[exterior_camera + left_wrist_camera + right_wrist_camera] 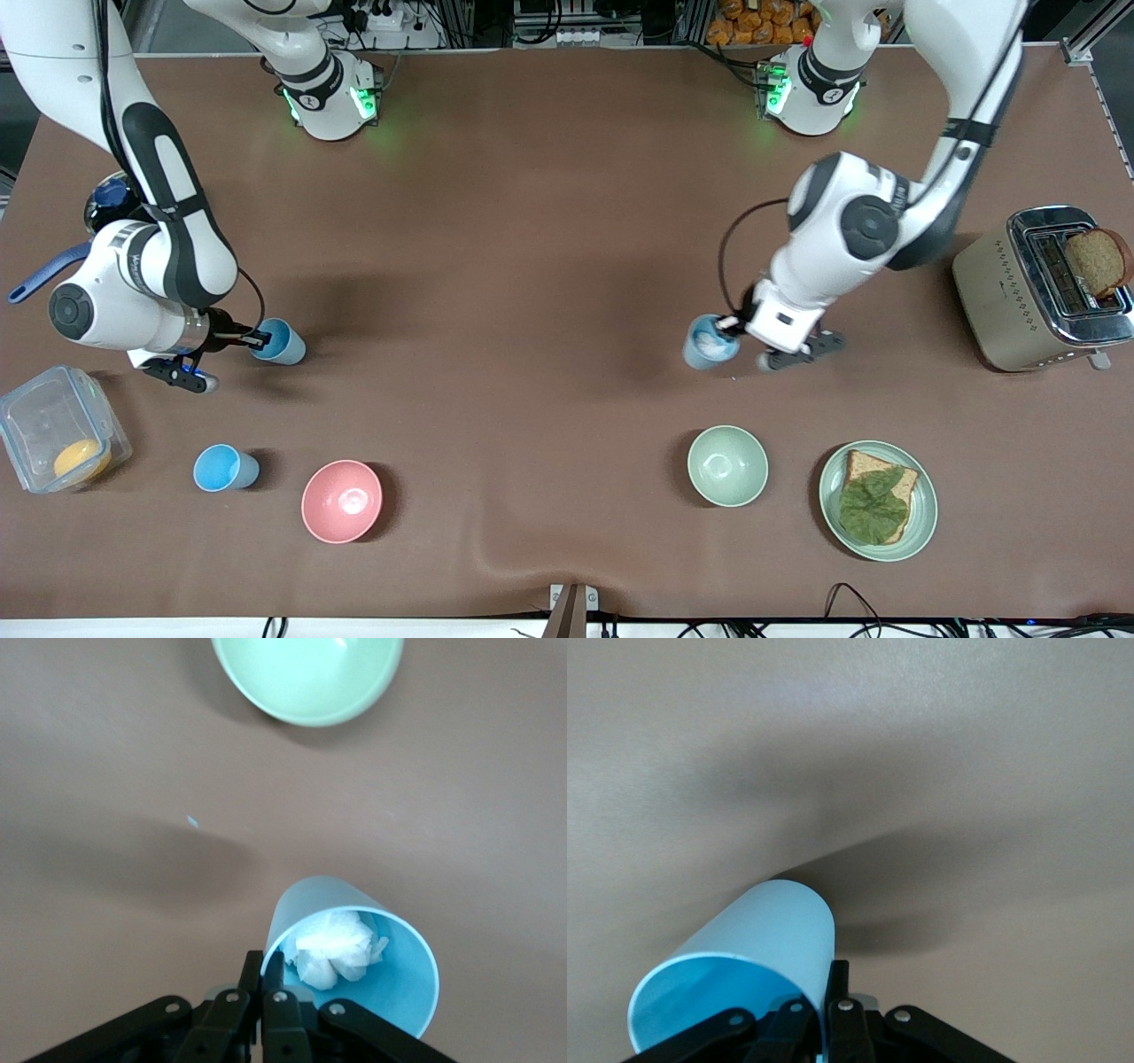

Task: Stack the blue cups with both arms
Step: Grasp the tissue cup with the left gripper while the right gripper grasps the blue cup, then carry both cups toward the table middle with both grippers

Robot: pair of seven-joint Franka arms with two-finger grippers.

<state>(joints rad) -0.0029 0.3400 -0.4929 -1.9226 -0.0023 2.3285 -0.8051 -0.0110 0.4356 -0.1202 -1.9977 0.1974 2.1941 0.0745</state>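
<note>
My right gripper (262,338) is shut on the rim of a bright sky-blue cup (280,342), held tilted just over the table toward the right arm's end. In the right wrist view the gripper (831,973) pinches the wall of that cup (762,935). My left gripper (732,327) is shut on the rim of a duller grey-blue cup (707,344) with something white and crumpled inside. In the left wrist view the gripper (264,962) pinches the rim of that cup (394,988). Another sky-blue cup (223,468) stands alone, nearer the front camera.
A pink bowl (342,501) stands beside the loose cup. A pale green bowl (727,465) also shows in the left wrist view (306,678). A plate with bread and a leaf (921,518), a toaster (1001,301) and a clear container (35,425) stand toward the table's ends.
</note>
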